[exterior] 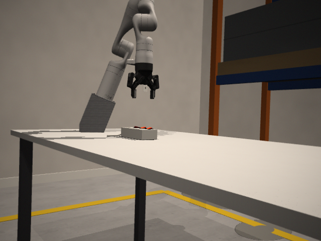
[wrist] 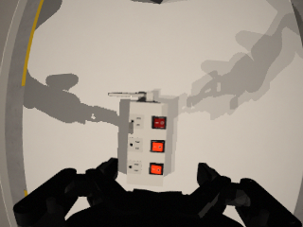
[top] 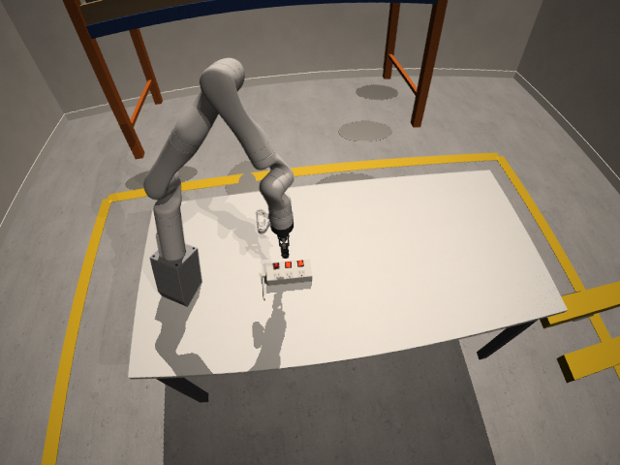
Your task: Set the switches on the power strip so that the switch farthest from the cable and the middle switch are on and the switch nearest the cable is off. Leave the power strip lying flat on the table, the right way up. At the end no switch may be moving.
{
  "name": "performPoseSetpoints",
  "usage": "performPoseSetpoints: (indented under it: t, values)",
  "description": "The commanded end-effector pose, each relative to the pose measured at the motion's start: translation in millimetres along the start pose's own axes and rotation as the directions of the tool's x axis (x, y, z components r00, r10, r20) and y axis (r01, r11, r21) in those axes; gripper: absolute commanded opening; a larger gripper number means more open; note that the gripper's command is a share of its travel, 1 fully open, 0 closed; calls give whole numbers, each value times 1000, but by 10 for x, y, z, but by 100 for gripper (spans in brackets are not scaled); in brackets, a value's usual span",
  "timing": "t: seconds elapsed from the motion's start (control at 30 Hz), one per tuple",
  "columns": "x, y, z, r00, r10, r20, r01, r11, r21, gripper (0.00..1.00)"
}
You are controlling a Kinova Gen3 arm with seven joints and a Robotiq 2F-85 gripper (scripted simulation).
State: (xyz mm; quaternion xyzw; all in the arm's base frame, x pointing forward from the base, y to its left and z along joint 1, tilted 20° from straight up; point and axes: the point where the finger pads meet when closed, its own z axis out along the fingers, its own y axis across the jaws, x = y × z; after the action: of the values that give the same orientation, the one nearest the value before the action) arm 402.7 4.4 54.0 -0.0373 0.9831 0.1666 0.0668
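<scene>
Power strip lies flat on the white table from above, cable end left, near the arm's pedestal. From the side, the gripper hangs well above it, spread wide and empty. At the wrist, three red switches show; pressing with splayed fingers could clip a neighbouring rocker.

1. No readable txt, labels, brand names or nos. in any view.
2. Power strip: red switches show only small dark marks, too blurred to read; casing bears no legible print.
</scene>
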Motion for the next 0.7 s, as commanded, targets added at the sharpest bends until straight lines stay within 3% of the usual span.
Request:
performPoseSetpoints:
  t: [0.0,0.17,0.67]
  values:
    - [-48,-29,-209,1000,0,14,0,1000,11,100]
    - [-47,-27,-287,1000,0,14,0,1000,10,100]
    - [-34,-25,-285,1000,1,11,-1,1000,10,100]
